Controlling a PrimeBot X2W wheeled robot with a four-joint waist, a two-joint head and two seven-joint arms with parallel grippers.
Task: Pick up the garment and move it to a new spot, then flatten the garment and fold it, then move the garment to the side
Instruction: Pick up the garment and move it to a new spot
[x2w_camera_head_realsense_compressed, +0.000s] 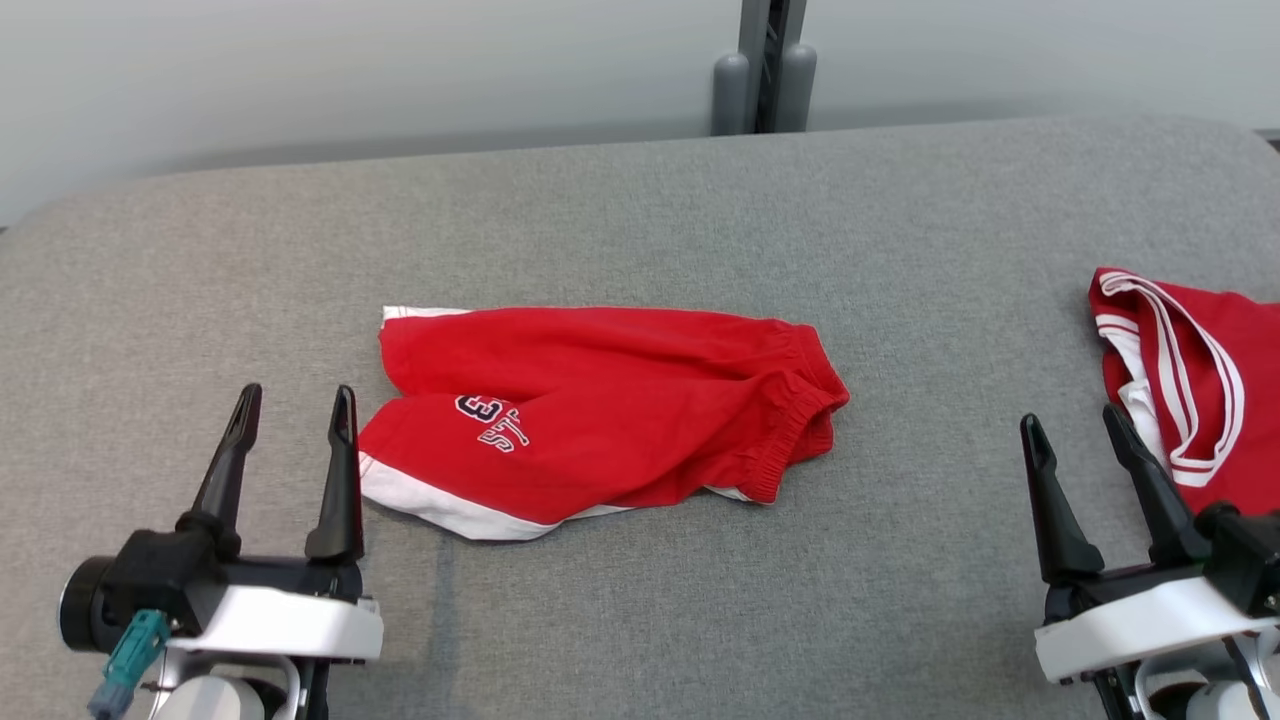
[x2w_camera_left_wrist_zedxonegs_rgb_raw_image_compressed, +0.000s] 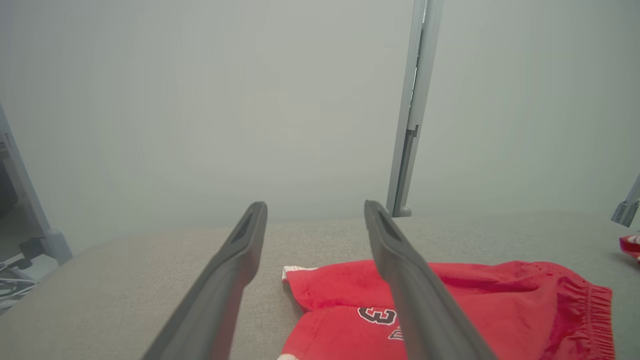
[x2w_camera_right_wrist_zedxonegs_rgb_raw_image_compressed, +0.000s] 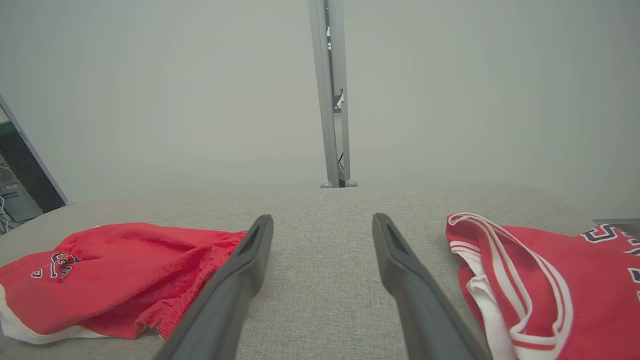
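Observation:
The garment, red shorts (x2w_camera_head_realsense_compressed: 600, 410) with white hems and a dark number print, lies crumpled in the middle of the grey padded table (x2w_camera_head_realsense_compressed: 640, 220). Its elastic waistband points right and its legs point left. My left gripper (x2w_camera_head_realsense_compressed: 296, 395) hovers open just left of the shorts' white hem, holding nothing. The left wrist view has these fingers (x2w_camera_left_wrist_zedxonegs_rgb_raw_image_compressed: 315, 205) spread over the near leg of the shorts (x2w_camera_left_wrist_zedxonegs_rgb_raw_image_compressed: 475, 300). My right gripper (x2w_camera_head_realsense_compressed: 1071, 416) is open and empty, well right of the waistband. In the right wrist view its fingers (x2w_camera_right_wrist_zedxonegs_rgb_raw_image_compressed: 322, 217) frame bare table, with the shorts (x2w_camera_right_wrist_zedxonegs_rgb_raw_image_compressed: 125, 270) to their left.
A second red garment, a jersey (x2w_camera_head_realsense_compressed: 1200, 390) with white-striped trim, lies at the table's right edge, beside my right gripper; it also appears as the jersey (x2w_camera_right_wrist_zedxonegs_rgb_raw_image_compressed: 575, 280) in the right wrist view. A grey post (x2w_camera_head_realsense_compressed: 765, 65) stands behind the table's far edge against a pale wall.

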